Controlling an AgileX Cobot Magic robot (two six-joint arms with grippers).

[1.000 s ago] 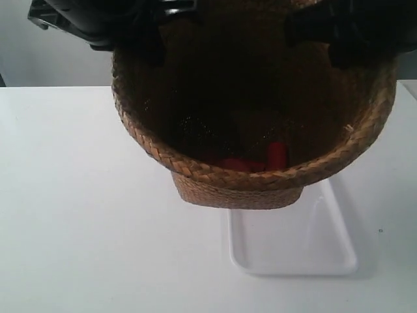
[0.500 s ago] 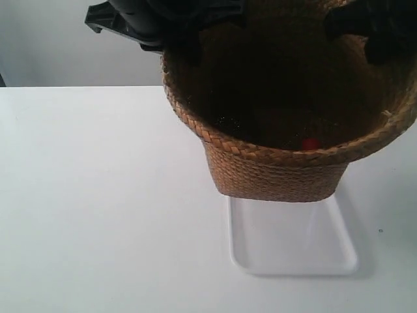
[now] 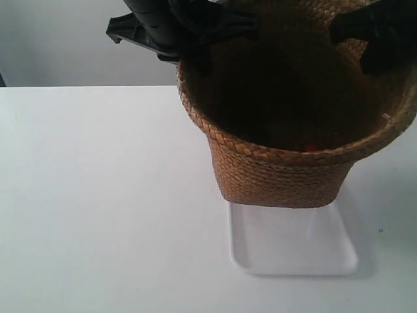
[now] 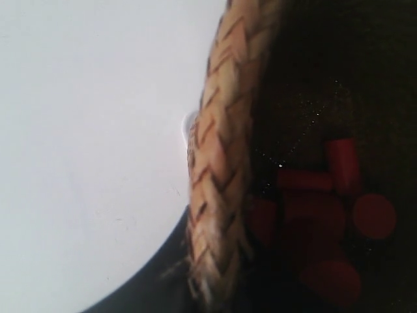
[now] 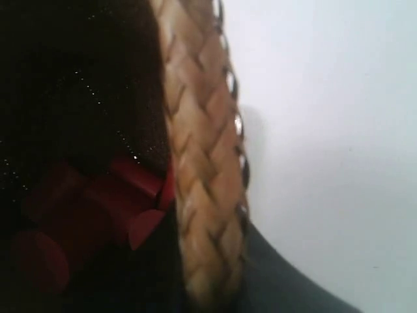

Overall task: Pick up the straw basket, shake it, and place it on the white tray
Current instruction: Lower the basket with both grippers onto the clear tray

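Straw basket (image 3: pixel 280 176), rim clamped by left gripper (image 4: pixel 212 287) and right gripper (image 5: pixel 208 287), held over tray (image 3: pixel 293 251), far end.

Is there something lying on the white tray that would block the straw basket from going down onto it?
Nothing visible does. The exposed part of the white tray is bare; the straw basket itself hides the other end.

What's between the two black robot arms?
The straw basket: its dark mouth fills the gap between the arm at the exterior view's left and the arm at the exterior view's right.
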